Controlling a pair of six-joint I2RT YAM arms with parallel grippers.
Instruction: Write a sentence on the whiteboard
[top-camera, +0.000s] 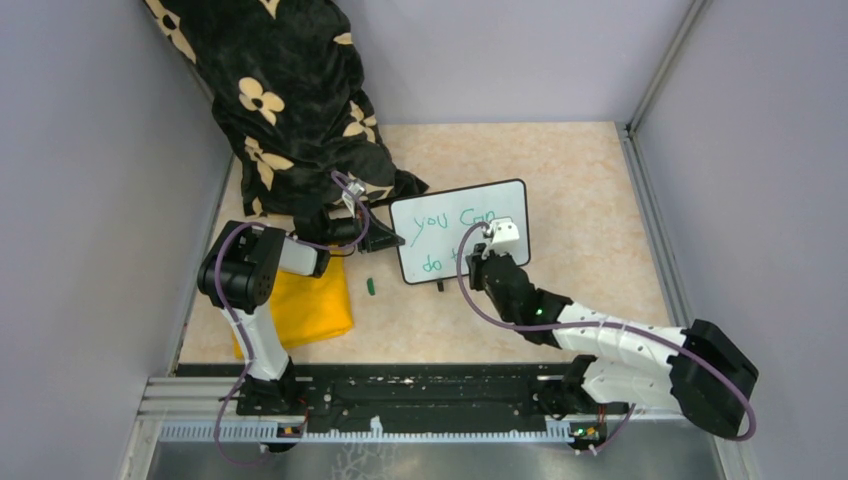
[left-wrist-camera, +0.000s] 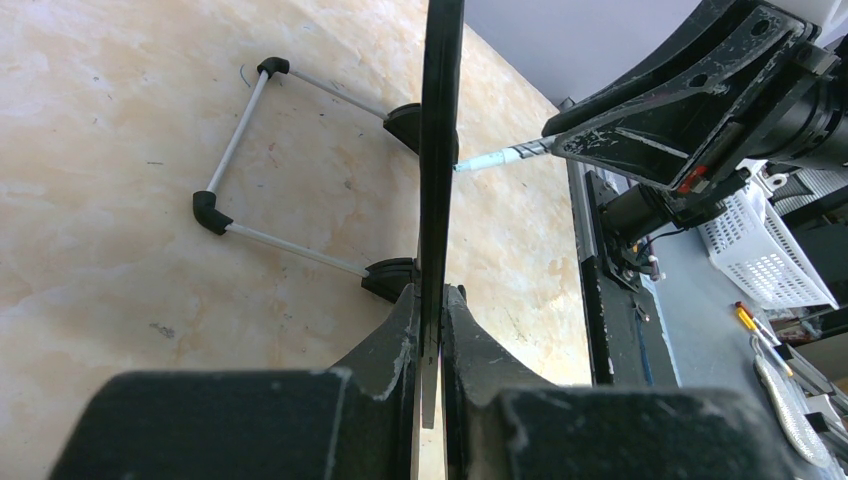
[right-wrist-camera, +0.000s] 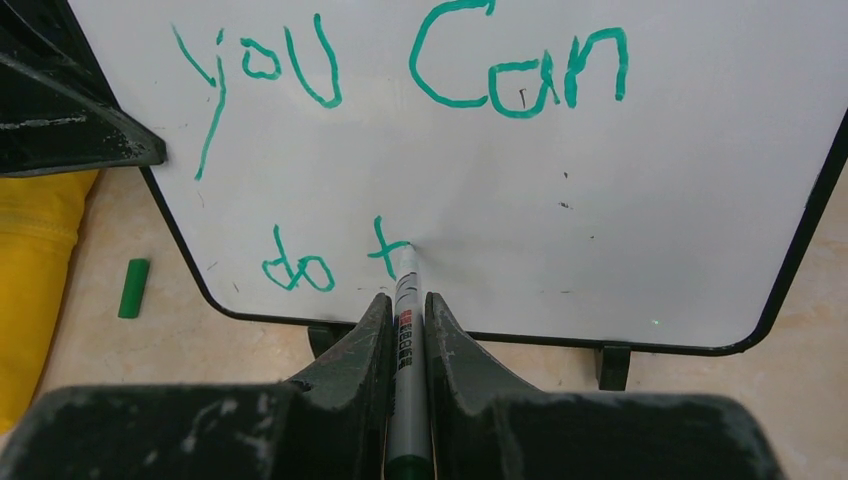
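Where it stands upright on two black feet mid-table (top-camera: 590, 190), the whiteboard (top-camera: 447, 243) shows a white face, thin black frame and rounded corners.
The sentence (right-wrist-camera: 515, 95): green handwriting, "you Can" above "do t".
The left claw (left-wrist-camera: 430, 300): clenched on the board's left edge.
The right claw (right-wrist-camera: 405, 305): grasping a marker (right-wrist-camera: 408, 345), tip touching the "t".

Bright, even light; soft shadows, little blur.

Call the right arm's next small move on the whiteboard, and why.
Probably lift the grey green-ink marker slightly and shift right to start the next letter. The right gripper holds it, tip on the black-framed white whiteboard at the "t"; the green handwritten sentence reads only "you Can do t". The left gripper clamps the board's edge, steadying it.
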